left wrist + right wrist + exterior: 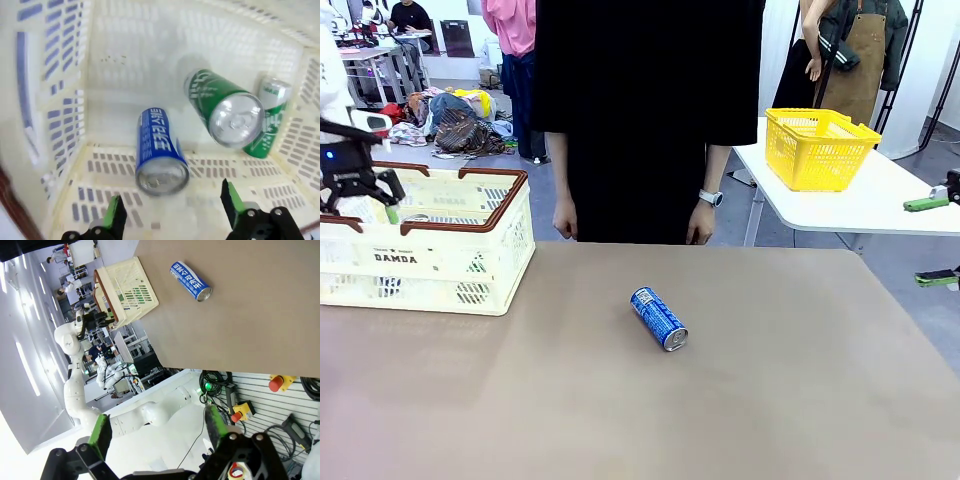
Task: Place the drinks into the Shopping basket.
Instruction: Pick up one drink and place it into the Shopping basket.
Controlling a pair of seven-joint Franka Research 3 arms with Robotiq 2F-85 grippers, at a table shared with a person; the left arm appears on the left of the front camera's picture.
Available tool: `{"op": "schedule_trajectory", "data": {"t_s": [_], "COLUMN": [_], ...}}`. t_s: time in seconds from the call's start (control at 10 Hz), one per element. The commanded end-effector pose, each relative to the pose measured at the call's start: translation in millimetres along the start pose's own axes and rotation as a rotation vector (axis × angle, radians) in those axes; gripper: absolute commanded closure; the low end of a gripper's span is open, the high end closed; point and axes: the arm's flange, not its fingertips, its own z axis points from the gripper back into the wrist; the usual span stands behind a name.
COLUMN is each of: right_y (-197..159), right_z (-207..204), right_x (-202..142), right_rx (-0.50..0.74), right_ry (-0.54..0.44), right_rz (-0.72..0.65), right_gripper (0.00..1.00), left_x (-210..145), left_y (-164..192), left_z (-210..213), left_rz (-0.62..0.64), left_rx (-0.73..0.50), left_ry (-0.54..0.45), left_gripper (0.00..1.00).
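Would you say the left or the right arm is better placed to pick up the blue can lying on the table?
Probably the right: its gripper is open and empty, with the blue can on the table in view. The left gripper, also open, hangs inside the Shopping basket.

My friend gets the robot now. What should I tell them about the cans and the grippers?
Left gripper: open, empty, above the inside of the Shopping basket.
Right gripper: open, empty, off the table's edge.
Done: a blue can and two green cans are in the basket.
Left: one blue can lies on its side mid-table in front of the person; it goes into the basket.
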Motion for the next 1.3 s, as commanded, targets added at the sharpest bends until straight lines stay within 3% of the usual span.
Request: {"op": "schedule_trajectory", "data": {"t_s": [0.0, 0.2, 0.3, 0.5, 0.6, 0.9, 1.2], "right_y": [4, 4, 4, 4, 4, 4, 4], "right_z": [0, 0, 0, 0, 0, 0, 0], "right_x": [0, 0, 0, 0, 0, 0, 0], "right_rx": [0.027, 0.027, 0.027, 0.027, 0.027, 0.027, 0.027], "right_ry": [0.004, 0.004, 0.004, 0.004, 0.004, 0.004, 0.004], "right_rz": [0.007, 0.007, 0.007, 0.007, 0.007, 0.007, 0.007], "right_gripper": [0.00, 0.00, 0.00, 0.00, 0.00, 0.00, 0.00], "left_x": [-30, -70, -98, -164, -196, -295, -318], "left_y": [-11, -34, -47, -50, -40, 19, 78], "left_z": [53, 109, 130, 145, 136, 71, 11], "left_rz": [0.010, 0.041, 0.037, 0.023, -0.007, -0.037, -0.060], "left_rx": [-0.057, -0.172, -0.309, -0.563, -0.677, -1.010, -1.248], "left_ry": [-0.058, -0.168, -0.156, -0.041, 0.002, -0.112, -0.122], "left_gripper": [0.00, 0.00, 0.00, 0.00, 0.00, 0.00, 0.00]}}
